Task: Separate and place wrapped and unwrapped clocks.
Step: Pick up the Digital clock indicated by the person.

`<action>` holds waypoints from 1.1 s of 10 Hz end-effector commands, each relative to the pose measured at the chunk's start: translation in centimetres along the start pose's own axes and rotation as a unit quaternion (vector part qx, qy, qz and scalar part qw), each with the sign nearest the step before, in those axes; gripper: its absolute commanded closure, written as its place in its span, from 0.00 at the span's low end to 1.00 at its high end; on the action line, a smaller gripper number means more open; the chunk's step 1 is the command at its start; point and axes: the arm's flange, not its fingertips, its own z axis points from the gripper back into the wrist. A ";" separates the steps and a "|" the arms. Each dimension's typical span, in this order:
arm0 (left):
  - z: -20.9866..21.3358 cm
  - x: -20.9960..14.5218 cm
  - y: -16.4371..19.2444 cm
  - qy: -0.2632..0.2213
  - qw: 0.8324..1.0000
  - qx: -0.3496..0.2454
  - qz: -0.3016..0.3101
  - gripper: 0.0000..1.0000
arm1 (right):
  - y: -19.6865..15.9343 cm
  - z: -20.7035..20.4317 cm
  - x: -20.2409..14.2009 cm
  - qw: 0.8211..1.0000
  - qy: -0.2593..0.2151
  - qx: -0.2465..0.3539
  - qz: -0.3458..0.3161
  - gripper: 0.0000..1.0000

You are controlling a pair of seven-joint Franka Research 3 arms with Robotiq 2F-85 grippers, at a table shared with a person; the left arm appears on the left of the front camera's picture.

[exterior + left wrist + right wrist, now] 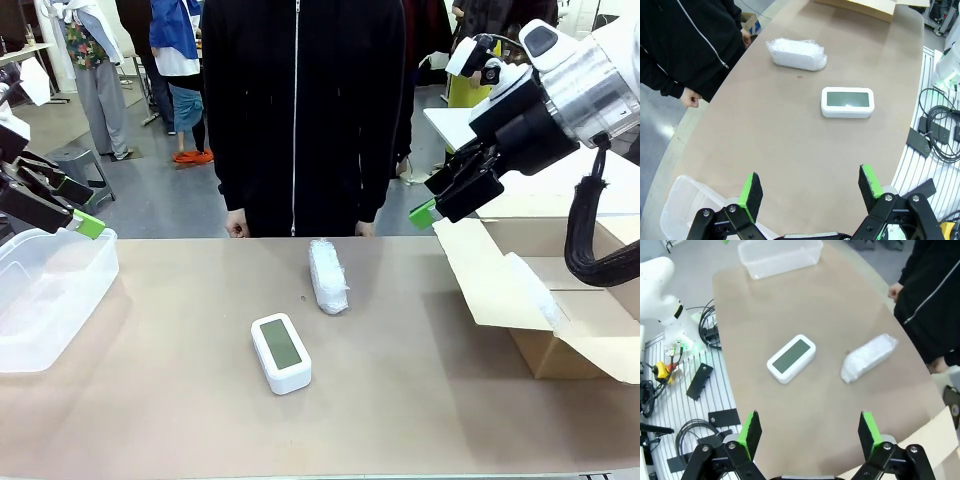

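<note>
A white unwrapped clock (281,352) with a grey-green screen lies face up near the table's middle; I also see this clock (847,102) (791,358) from both wrists. Just beyond it lies a bubble-wrapped clock (328,276) (796,54) (868,357), nearer the person. My left gripper (78,222) (810,192) hangs open over the clear tub at the left edge, holding nothing. High at the right, my right gripper (432,208) (807,432) stands open and empty above the cardboard box.
A clear plastic tub (45,290) (780,256) sits at the table's left end. An open cardboard box (560,300) with its flaps out stands at the right end. A person in a black zipped jacket (300,110) stands at the far edge, fists near the table.
</note>
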 end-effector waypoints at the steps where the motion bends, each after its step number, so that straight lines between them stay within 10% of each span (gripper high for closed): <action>1: -0.1 0.0 0.1 -0.006 1.000 -0.005 0.000 0.00 | 0.5 -1.6 0.0 1.000 -0.009 -0.006 0.009 0.00; 11: -0.1 0.0 0.1 -0.006 1.000 -0.005 0.000 0.00 | 0.3 -0.3 0.1 1.000 0.001 -0.001 0.004 0.00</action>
